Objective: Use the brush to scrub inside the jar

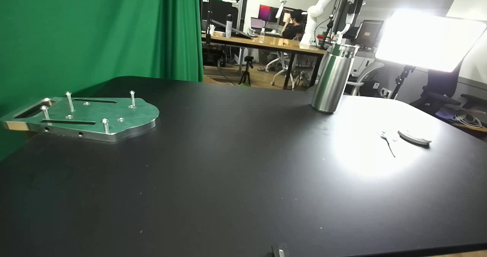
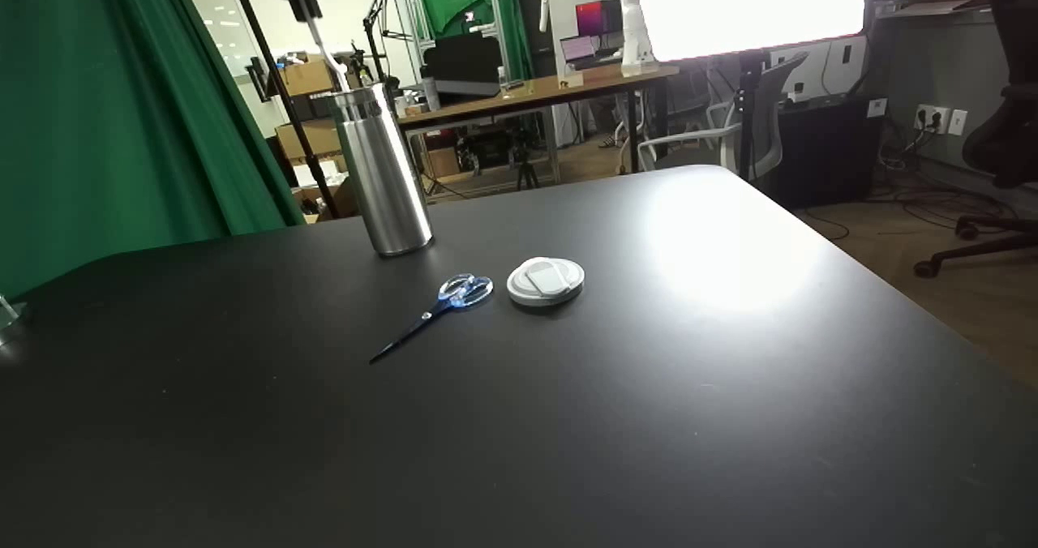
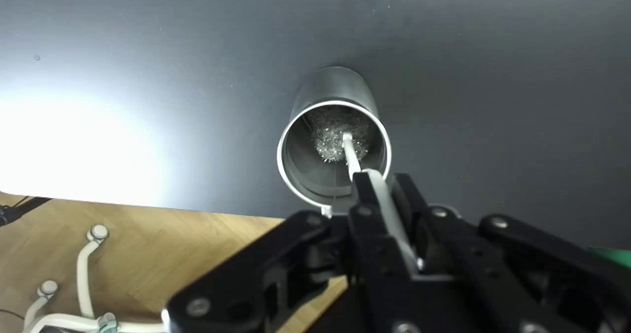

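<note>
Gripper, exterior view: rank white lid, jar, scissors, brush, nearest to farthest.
In an exterior view:
1. Brush: held in the gripper, pointing down.
2. Jar: standing below the gripper, brush head inside.
3. Scissors: lying in front of the jar, handles toward the lid.
4. White lid: lying flat, right of the scissors.

Both exterior views are looking across table at shallow slant, sharing jar, scissors, lid. Wrist view is peering close down into jar past gripper.
</note>
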Motion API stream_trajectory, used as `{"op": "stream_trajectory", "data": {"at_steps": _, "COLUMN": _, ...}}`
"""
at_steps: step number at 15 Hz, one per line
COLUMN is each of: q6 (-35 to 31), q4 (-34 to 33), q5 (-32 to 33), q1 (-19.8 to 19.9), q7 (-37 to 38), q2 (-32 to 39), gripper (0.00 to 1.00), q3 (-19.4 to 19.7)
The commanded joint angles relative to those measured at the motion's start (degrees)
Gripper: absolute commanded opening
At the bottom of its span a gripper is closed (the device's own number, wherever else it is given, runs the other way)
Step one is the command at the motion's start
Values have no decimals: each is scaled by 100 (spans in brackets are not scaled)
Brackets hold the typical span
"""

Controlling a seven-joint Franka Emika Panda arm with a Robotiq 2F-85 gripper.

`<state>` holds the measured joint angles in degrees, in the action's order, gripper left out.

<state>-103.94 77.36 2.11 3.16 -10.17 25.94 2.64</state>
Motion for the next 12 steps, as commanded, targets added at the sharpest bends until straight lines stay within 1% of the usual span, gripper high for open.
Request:
{"op": "stream_trajectory", "data": {"at_steps": 1, "q6": -85, "q4": 303, "q5": -36, "q1": 83, "q7": -12, "q2": -529, "gripper": 4, "q3": -46}}
{"op": "stream_trajectory", "data": {"at_steps": 3, "q6": -94, "q4": 406, "q5": -38, "q1": 100, "q7": -51, "q2": -695, "gripper": 4, "q3": -41}}
{"op": "stream_trajectory", "data": {"at_steps": 4, "q6": -83, "q4": 458, "q5": -47, "q1": 109, "q7": -60, "q2": -766, "gripper": 40, "q3": -38}}
{"op": "stream_trajectory", "data": {"at_steps": 5, "q6": -75, "q4": 529, "q5": -52, "q1": 119, "q7": -88, "q2": -835, "gripper": 40, "q3": -37}}
{"op": "stream_trajectory", "data": {"at_steps": 6, "q6": -77, "q4": 622, "q5": -66, "q1": 136, "q7": -129, "q2": -900, "gripper": 45, "q3": -35}}
{"op": "stream_trajectory", "data": {"at_steps": 10, "q6": 2, "q4": 1010, "q5": 1, "q1": 199, "q7": -341, "q2": -1043, "gripper": 73, "q3": 1}}
{"op": "stream_trajectory", "data": {"at_steps": 11, "q6": 147, "q4": 1094, "q5": -46, "q1": 245, "q7": -499, "q2": -1058, "gripper": 81, "q3": -6}}
{"op": "stream_trajectory", "data": {"at_steps": 12, "q6": 75, "q4": 742, "q5": 1, "q1": 181, "q7": -321, "q2": -843, "gripper": 62, "q3": -16}}
